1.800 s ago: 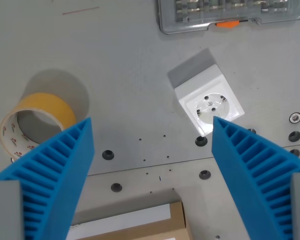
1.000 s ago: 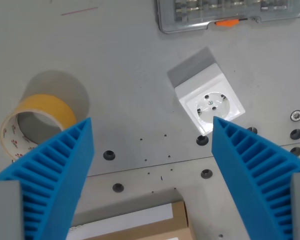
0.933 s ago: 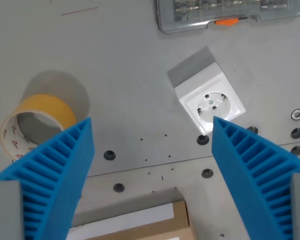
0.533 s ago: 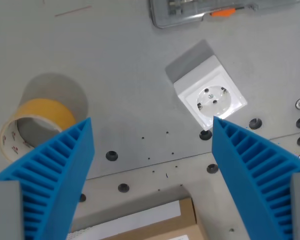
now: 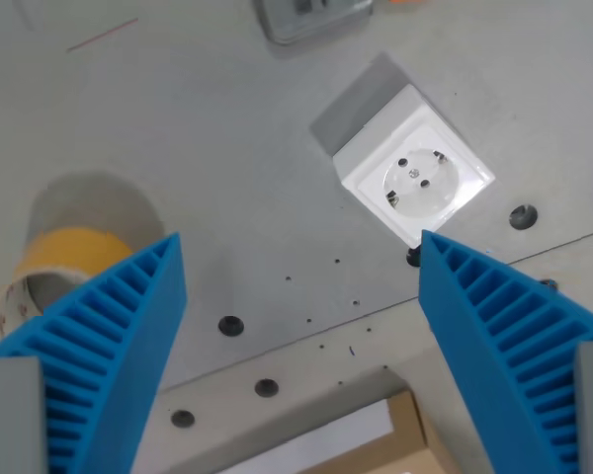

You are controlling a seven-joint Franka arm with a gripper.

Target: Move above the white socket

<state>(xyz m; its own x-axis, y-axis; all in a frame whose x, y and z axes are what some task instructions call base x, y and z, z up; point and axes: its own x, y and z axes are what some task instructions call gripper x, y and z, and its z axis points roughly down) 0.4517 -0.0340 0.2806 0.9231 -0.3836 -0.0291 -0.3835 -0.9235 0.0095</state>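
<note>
The white socket (image 5: 417,181) is a square white block with a round two-hole face, lying on the grey table, upper right of centre in the wrist view. My gripper (image 5: 301,296) is open and empty, with its two blue ribbed fingers (image 5: 99,346) at the lower left and lower right. The socket lies just beyond the tip of the finger at the wrist view's right, off to the right of the midpoint between the fingers.
A roll of yellow tape (image 5: 49,272) sits at the left, partly behind the left finger. A clear plastic case (image 5: 311,15) shows at the top edge. A cardboard box (image 5: 376,444) lies at the bottom. Bolt holes (image 5: 230,325) dot the table.
The whole scene has shifted and turned, so the camera has moved. The socket now sits higher and more rotated in the picture; the plastic case has slid mostly out at the top.
</note>
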